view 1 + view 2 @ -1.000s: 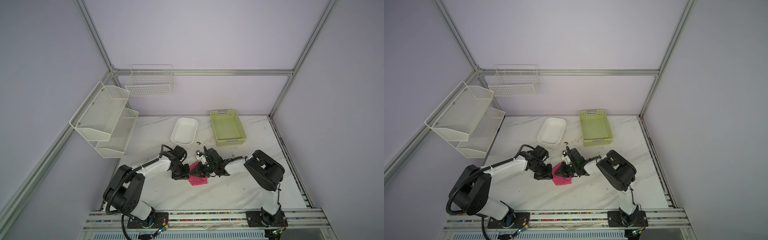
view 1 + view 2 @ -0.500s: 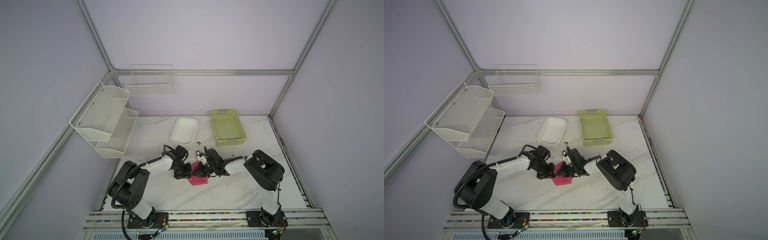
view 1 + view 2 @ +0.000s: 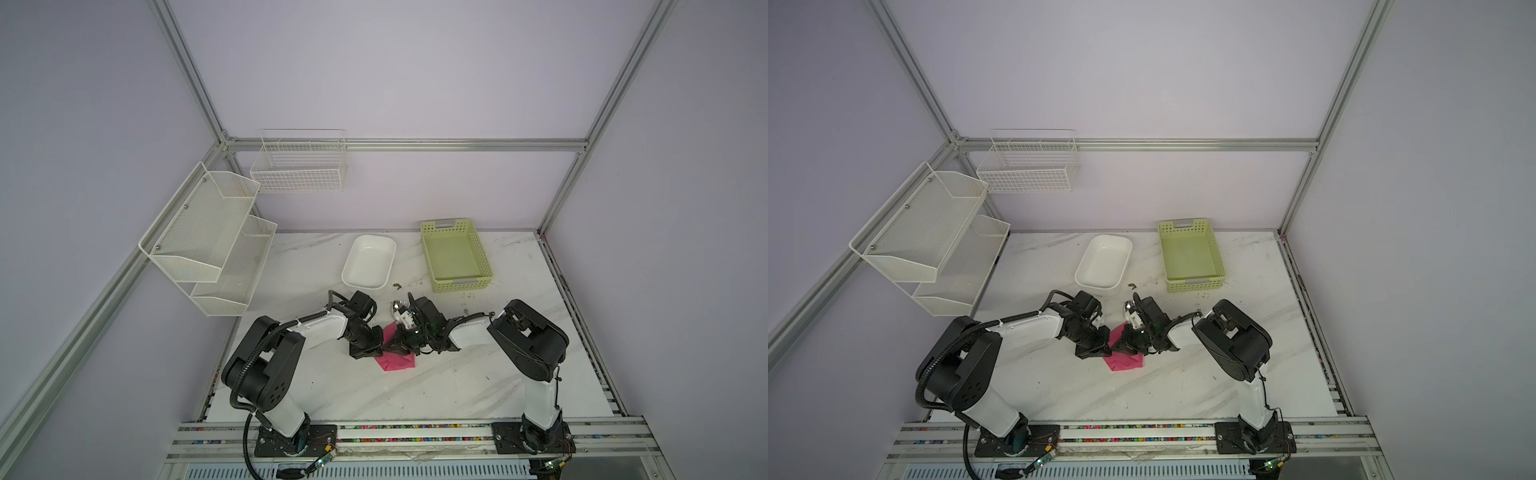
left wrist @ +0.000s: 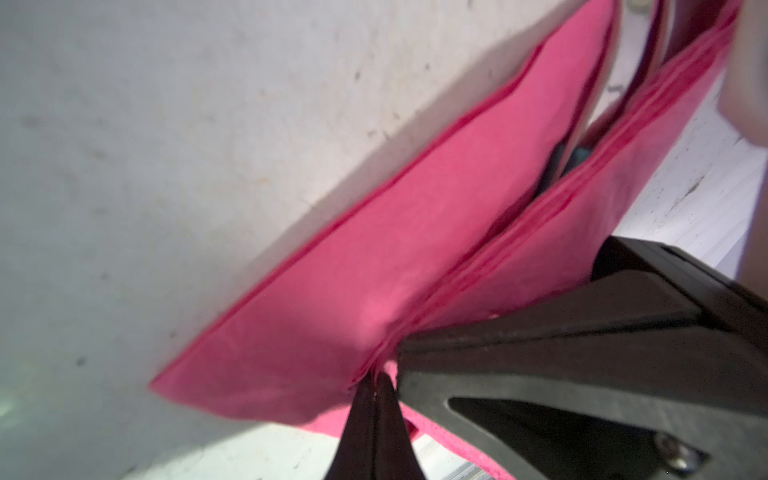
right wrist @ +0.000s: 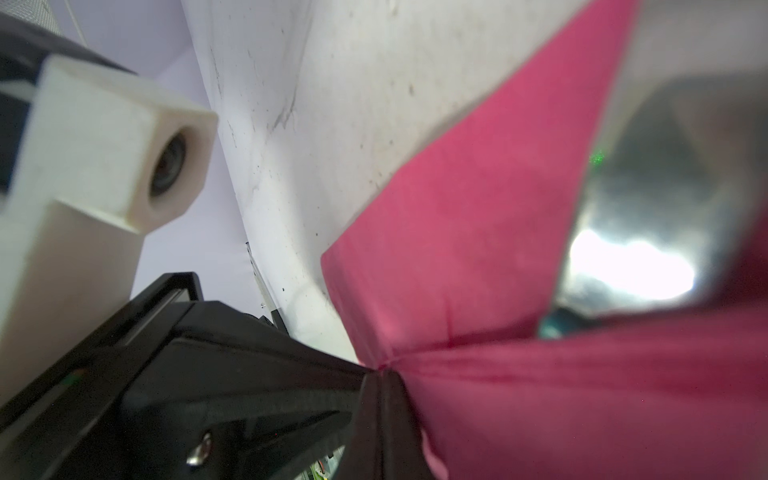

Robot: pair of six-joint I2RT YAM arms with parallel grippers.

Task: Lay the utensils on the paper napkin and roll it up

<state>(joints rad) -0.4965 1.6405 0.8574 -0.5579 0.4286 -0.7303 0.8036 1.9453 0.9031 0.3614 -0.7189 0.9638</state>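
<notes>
Marble table (image 3: 457, 386), front-middle: pink napkin (image 3: 398, 362) folded over utensils (image 4: 582, 154), teal handle tips just visible inside. Left gripper (image 4: 384, 370) pinching napkin fold, jaws pressed together. Right gripper (image 5: 379, 373) same, clamped on napkin. Shiny blur alongside, probably spoon bowl (image 5: 631, 249).

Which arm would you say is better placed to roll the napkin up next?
Left, probably: the left gripper is shut on the napkin with the fold stretching ahead; the right gripper, also shut on it, sits beside the spoon.
</notes>
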